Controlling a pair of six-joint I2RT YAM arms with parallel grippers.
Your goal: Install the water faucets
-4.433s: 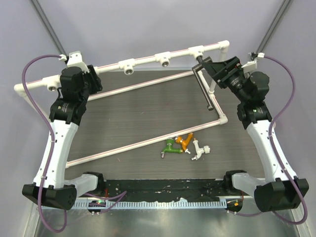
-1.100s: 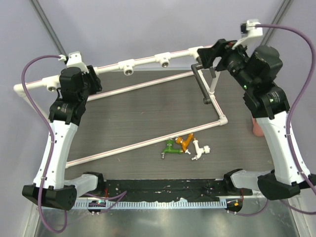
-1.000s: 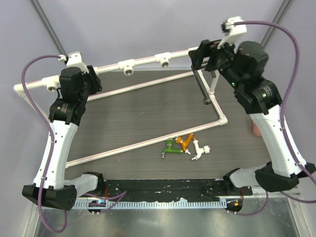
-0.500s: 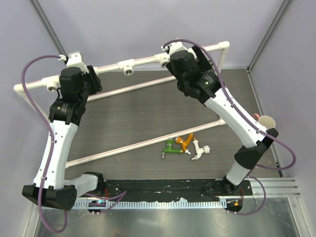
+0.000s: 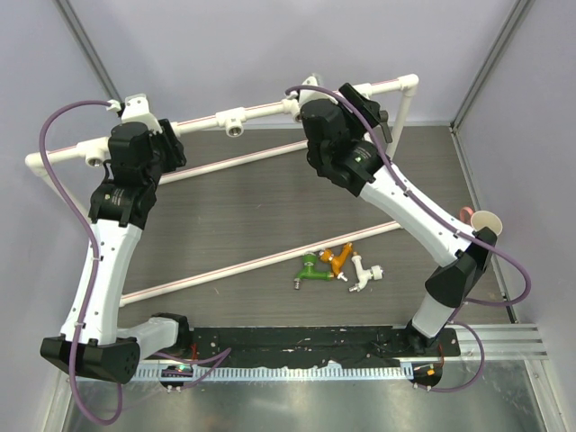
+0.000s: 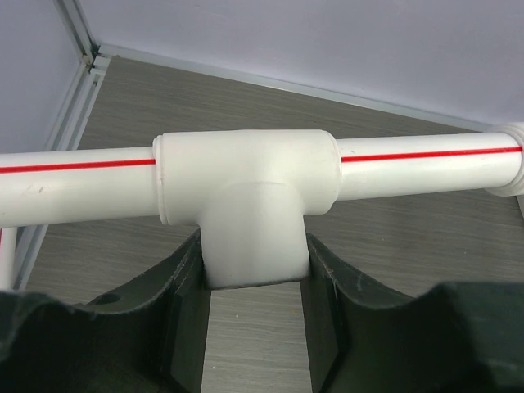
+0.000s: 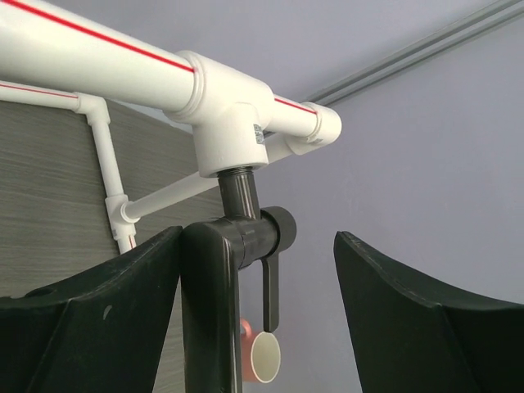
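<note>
Pale lilac walls (image 5: 225,45) enclose a dark wood-grain tabletop (image 5: 234,207) flanked by metal struts (image 5: 486,63).

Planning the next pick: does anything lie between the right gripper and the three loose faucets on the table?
Yes. The pipe frame's near rail crosses the table between the right gripper and the green faucet, orange faucet and white faucet.

No text can be read anywhere; a tiny sticker (image 7: 257,133) on the white tee socket (image 7: 229,110) is illegible.
</note>
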